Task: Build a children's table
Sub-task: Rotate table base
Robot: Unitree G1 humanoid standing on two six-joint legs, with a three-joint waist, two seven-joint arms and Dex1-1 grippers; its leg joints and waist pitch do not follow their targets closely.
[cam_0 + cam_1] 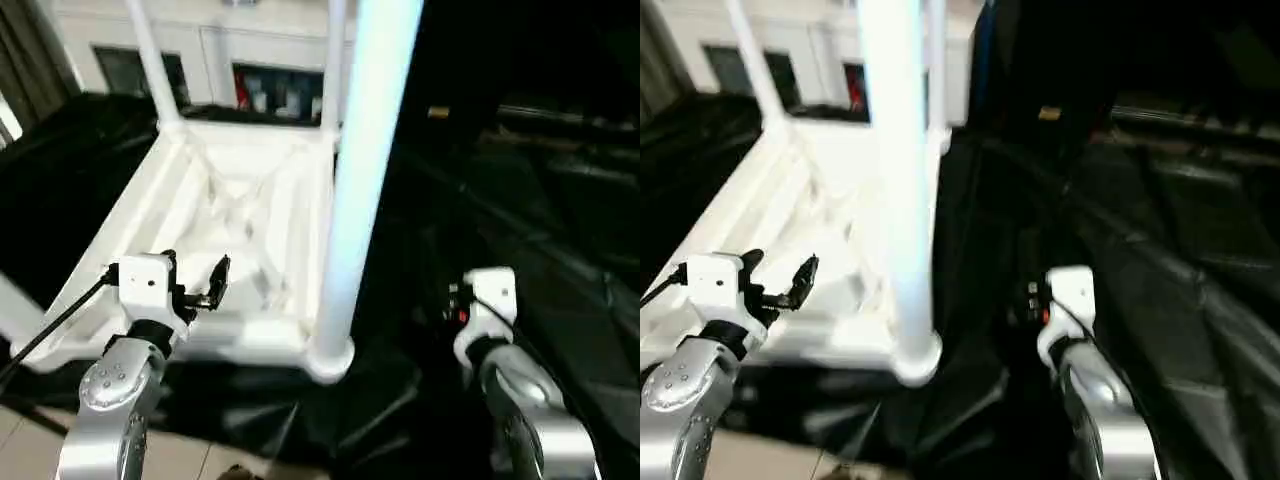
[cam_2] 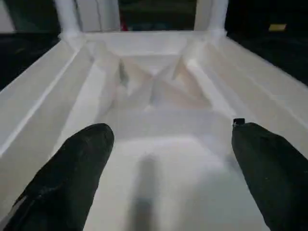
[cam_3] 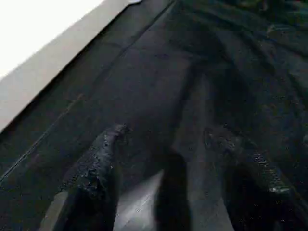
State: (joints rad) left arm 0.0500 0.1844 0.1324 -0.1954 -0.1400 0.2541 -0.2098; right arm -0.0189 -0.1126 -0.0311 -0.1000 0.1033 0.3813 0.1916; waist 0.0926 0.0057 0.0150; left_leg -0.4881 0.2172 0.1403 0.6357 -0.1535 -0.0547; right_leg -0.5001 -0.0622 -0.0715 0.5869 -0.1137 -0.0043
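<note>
top [image 1: 250, 210] lies upside down on black cloth [image 1: 520, 240], ribbed underside up. three legs stand in corner sockets — near-right leg [image 1: 355, 170] close to the camera, far-left leg [image 1: 150, 60] and far-right leg [image 1: 333, 60] at the back, w/ a white cabinet [image 1: 270, 60] behind. near-left corner runs off the pic edge, so can't tell if its socket is filled.

left hand [image 1: 200, 285] hovers over the near part of the underside, fingers [image 2: 72, 178] spread wide, holding nothing. right hand [image 3: 168, 173] is low over the cloth, just right of the near-right leg, fingers moderately apart, also empty.

judgement: legs are mostly in, so the step is prob. the last leg or seating what's there. next move calls for finding a 4th leg — none loose in sight — or, if all are in, pressing each home and gripping the rim w/ both hands to flip the thing upright.
</note>
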